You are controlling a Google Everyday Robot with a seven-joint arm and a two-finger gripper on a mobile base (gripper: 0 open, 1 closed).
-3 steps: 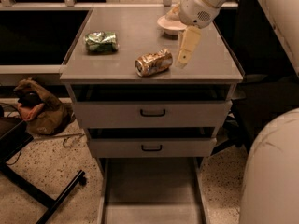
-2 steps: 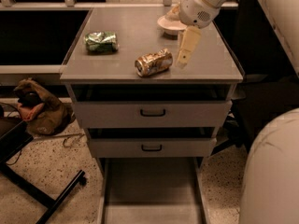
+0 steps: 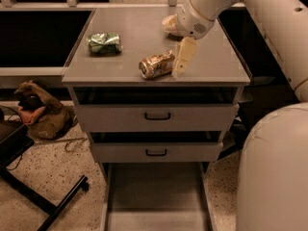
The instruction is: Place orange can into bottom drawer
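The orange can (image 3: 156, 65) lies on its side on the grey cabinet top (image 3: 144, 28), near the front edge. My gripper (image 3: 184, 57) hangs from the arm at the upper right, just to the right of the can and close to its end, low over the top. The bottom drawer (image 3: 156, 196) is pulled out at floor level below the two drawer fronts. Its flat grey floor holds nothing.
A shiny green can (image 3: 104, 43) lies at the cabinet top's left. A pale dish (image 3: 169, 24) sits behind the gripper. The two drawer fronts (image 3: 156, 117) have black handles. A brown bag (image 3: 41, 112) and a black chair base (image 3: 43, 196) stand on the floor at left.
My gripper has moved slightly down and to the left, closer to the orange can. The can and the drawer have not moved.
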